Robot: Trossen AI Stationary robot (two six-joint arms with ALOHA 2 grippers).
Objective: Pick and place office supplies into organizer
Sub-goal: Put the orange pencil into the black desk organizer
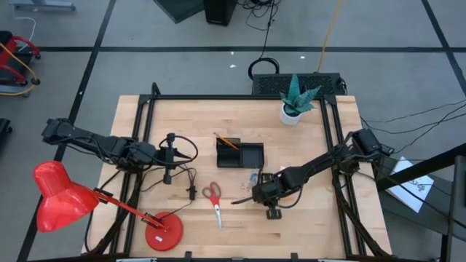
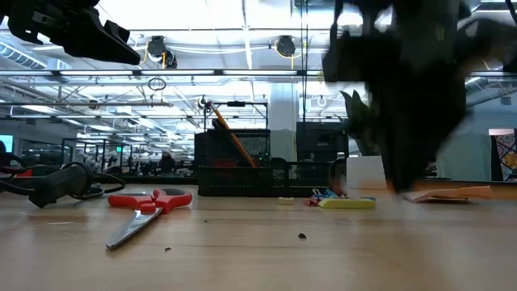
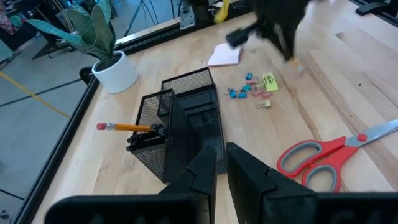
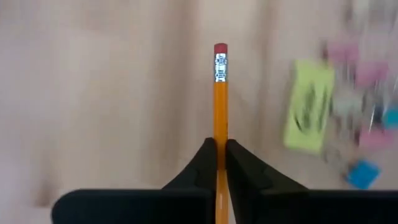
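We judge the pick done: our right gripper (image 4: pixel 217 163) is clamped on an orange pencil (image 4: pixel 220 93), its eraser end jutting straight ahead of the fingers. Next comes the carry to the organizer (image 1: pixel 239 154), just beyond the gripper toward the plant, then tipping the pencil into the taller compartment. Our left gripper (image 3: pixel 221 169) waits farther off, fingers slightly open.

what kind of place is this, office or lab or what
Most likely a robotics lab or workshop, staged as a desk. The wooden table stands on taped grey floor with loose cables beyond it, and the low view shows a big hall with ceiling trusses and strip lighting. The right gripper holds a pencil.
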